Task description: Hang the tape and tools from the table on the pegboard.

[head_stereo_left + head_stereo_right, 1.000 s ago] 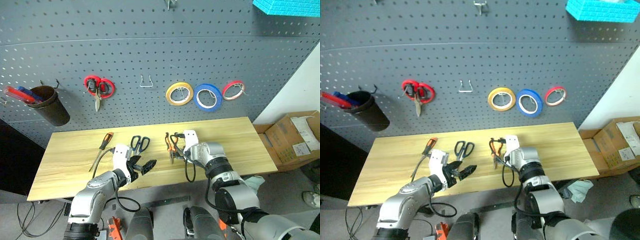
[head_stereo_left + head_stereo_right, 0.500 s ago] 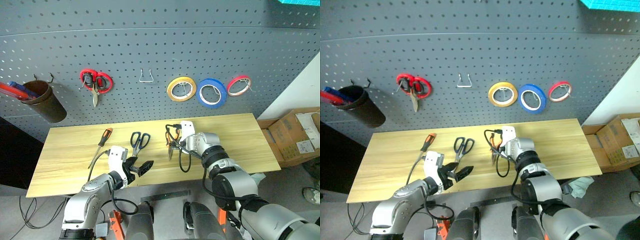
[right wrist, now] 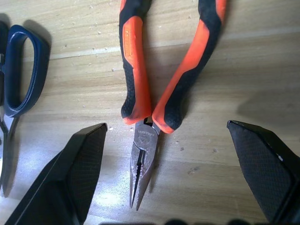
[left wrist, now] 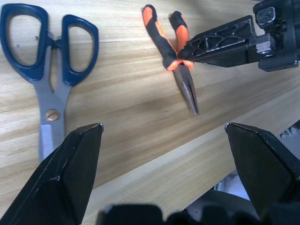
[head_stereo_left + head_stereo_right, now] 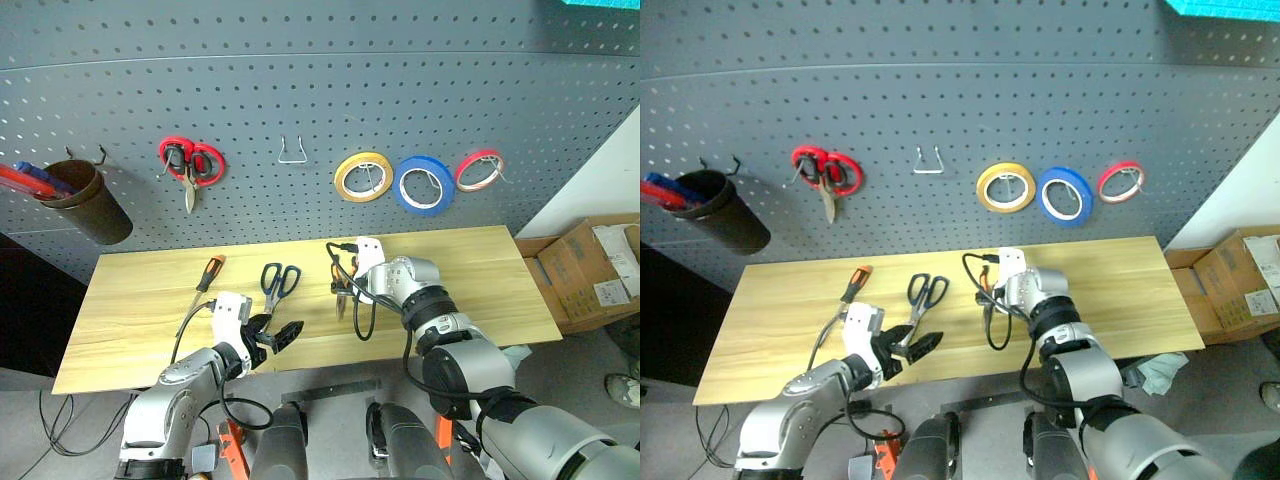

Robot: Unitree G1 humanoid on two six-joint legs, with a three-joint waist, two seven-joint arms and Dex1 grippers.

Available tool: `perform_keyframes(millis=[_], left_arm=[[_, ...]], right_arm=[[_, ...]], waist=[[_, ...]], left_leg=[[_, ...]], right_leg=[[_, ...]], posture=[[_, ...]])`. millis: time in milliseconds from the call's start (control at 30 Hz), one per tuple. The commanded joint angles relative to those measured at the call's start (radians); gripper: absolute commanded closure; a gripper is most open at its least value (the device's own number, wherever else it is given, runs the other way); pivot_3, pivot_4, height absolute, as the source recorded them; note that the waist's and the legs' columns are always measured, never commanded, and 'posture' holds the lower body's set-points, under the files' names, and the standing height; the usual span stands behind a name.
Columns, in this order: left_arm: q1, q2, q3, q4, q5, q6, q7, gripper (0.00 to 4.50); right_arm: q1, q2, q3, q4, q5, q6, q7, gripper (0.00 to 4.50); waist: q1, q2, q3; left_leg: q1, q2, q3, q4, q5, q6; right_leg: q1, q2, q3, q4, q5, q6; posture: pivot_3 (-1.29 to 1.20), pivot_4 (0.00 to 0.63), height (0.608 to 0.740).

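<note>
On the pale wood table (image 5: 480, 290) lie a screwdriver (image 5: 203, 280), dark-blue-handled scissors (image 5: 276, 283) and orange-and-black pliers (image 5: 338, 305). My right gripper (image 3: 167, 125) hangs open just above the pliers (image 3: 136, 70), one finger on each side of the handles. My left gripper (image 5: 280, 335) is open near the front edge, pointing toward the scissors (image 4: 51, 89) and the pliers (image 4: 161, 40), holding nothing. The blue tape (image 5: 417, 186) hangs on a hook of the dark grey pegboard (image 5: 300, 80).
On the pegboard hang red-handled scissors (image 5: 190, 165), a bare metal hook (image 5: 291, 155), a yellow roll (image 5: 362, 177), a red roll (image 5: 478, 170) and a dark cup (image 5: 85, 200). Cardboard boxes (image 5: 590, 270) stand on the floor to the right of the table.
The head view has tilted. My right gripper has risen a little and shifted left over the pliers. The left gripper has stayed where it was, and both remain open.
</note>
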Motion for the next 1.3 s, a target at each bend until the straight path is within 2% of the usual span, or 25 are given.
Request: perform_keyframes(millis=[33,333,500,833,1133,1300], left_arm=[[0.009,0.002,0.01,-0.047,-0.015,-0.006,0.003,0.0],[0.03,0.009,0.021,-0.073,-0.018,0.004,0.009,0.0],[0.047,0.007,0.029,-0.096,-0.02,0.013,0.018,0.0],[0.038,0.002,0.03,-0.09,-0.02,0.012,0.027,0.0],[0.029,-0.002,0.021,-0.084,-0.021,0.013,0.021,0.0],[0.029,0.001,0.025,-0.084,-0.023,0.014,0.021,0.0]], right_arm=[[-0.074,0.185,0.013,0.022,0.009,-0.058,-0.013,0.03],[-0.118,0.228,0.029,0.126,0.01,-0.171,-0.033,0.03],[-0.08,0.222,0.189,0.124,-0.1,-0.282,0.038,0.03],[0.005,0.184,0.338,0.063,-0.17,-0.305,0.103,0.03],[0.037,0.178,0.269,0.032,-0.116,-0.17,0.038,0.03],[0.044,0.19,0.246,0.036,-0.1,-0.155,0.001,0.03]], waist=[[0.0,0.0,0.0],[0.003,0.0,0.001],[0.007,0.0,0.001],[0.029,0.001,0.001],[0.031,0.0,0.001],[0.031,0.0,0.001]], left_leg=[[0.0,0.0,0.0,0.0,0.0,0.0],[-0.001,0.0,0.0,0.0,0.0,0.0],[-0.001,0.0,0.0,-0.001,0.0,0.0],[-0.002,0.0,0.0,-0.003,0.0,0.0],[-0.004,0.0,0.0,-0.01,0.0,0.0],[-0.005,0.0,-0.001,-0.012,0.0,0.0]], right_leg=[[0.0,0.0,0.0,0.0,0.0,0.0],[-0.001,0.0,-0.001,-0.001,0.0,0.0],[-0.001,0.0,-0.002,-0.001,0.0,0.0],[-0.002,0.0,-0.002,-0.003,0.0,0.0],[-0.002,0.0,-0.003,-0.011,0.0,0.0],[-0.004,0.0,-0.003,-0.012,0.0,0.001]], posture=[[0.28,0.249,0.74],[0.31,0.246,0.74],[0.33,0.244,0.74],[0.32,0.245,0.74],[0.3,0.247,0.74],[0.31,0.253,0.74]])
